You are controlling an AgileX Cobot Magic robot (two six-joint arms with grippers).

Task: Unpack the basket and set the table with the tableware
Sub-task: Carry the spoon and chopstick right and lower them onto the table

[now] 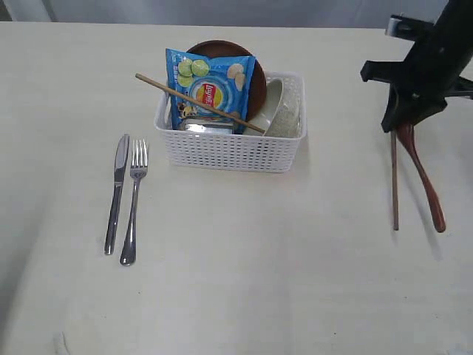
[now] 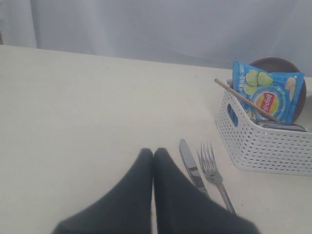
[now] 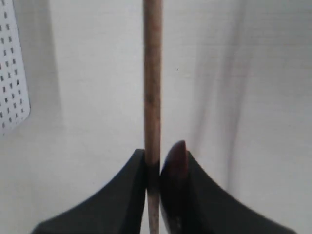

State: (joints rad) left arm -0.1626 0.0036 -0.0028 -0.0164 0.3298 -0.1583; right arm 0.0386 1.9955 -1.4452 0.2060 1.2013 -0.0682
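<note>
Counter [image 1: 295, 281] lies bare across the near half and far left. The white perforated basket [image 1: 229, 151] sits toward the far middle. It holds a blue chip bag [image 1: 211, 92], a dark brown plate [image 1: 222, 48] behind the bag, a pale bowl [image 1: 275, 103] at its right end, and a slanting chopstick [image 1: 199, 102] across the rim. The steel knife [image 1: 117, 194] and fork [image 1: 134, 203] lie side by side left of the basket. The left gripper [image 2: 153, 152] is closed on nothing. The right gripper [image 3: 153, 158], well right of the basket, pinches a wooden chopstick [image 3: 152, 73], with a reddish-brown spoon [image 1: 425, 185] just beside it.
</note>
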